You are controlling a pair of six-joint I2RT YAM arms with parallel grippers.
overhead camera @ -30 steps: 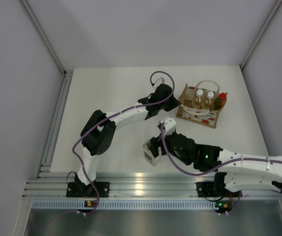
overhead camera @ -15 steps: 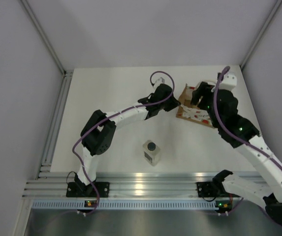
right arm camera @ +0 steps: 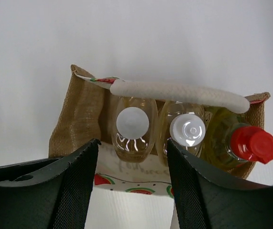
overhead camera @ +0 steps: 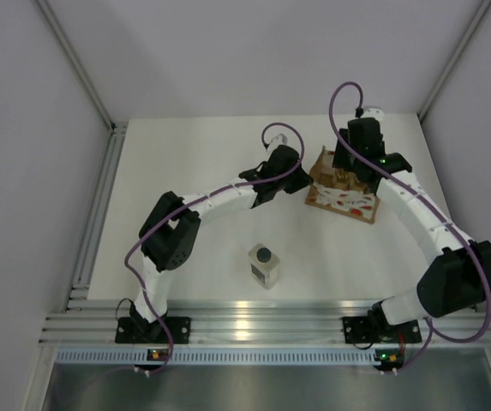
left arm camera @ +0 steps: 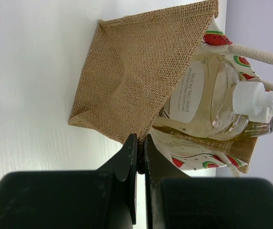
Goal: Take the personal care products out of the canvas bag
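Note:
The canvas bag point(overhead camera: 341, 197) stands at the back right of the table, with two amber bottles and a yellow one upright inside. My left gripper point(left arm camera: 140, 155) is shut on the bag's burlap side edge point(left arm camera: 126, 90), right beside an amber bottle point(left arm camera: 207, 95). Above the bag hangs my right gripper point(right arm camera: 134, 183), open. Its fingers point(right arm camera: 76, 186) straddle the left white-capped amber bottle point(right arm camera: 132, 123) without touching it. To the right are the second amber bottle point(right arm camera: 187, 130) and the red-capped yellow bottle point(right arm camera: 251, 143). The square clear bottle with a dark cap point(overhead camera: 264, 265) stands alone on the table near the front.
The bag's cream rope handle point(right arm camera: 179, 93) lies across the far side of the bottle tops. Grey walls point(overhead camera: 31, 171) close in the table on the left, back and right. An aluminium rail point(overhead camera: 245, 325) runs along the front edge by the arm bases.
My right arm has let go of the square bottle at the front, swung back to hang over the bag, and its jaws have narrowed. The left gripper has kept its grip on the bag.

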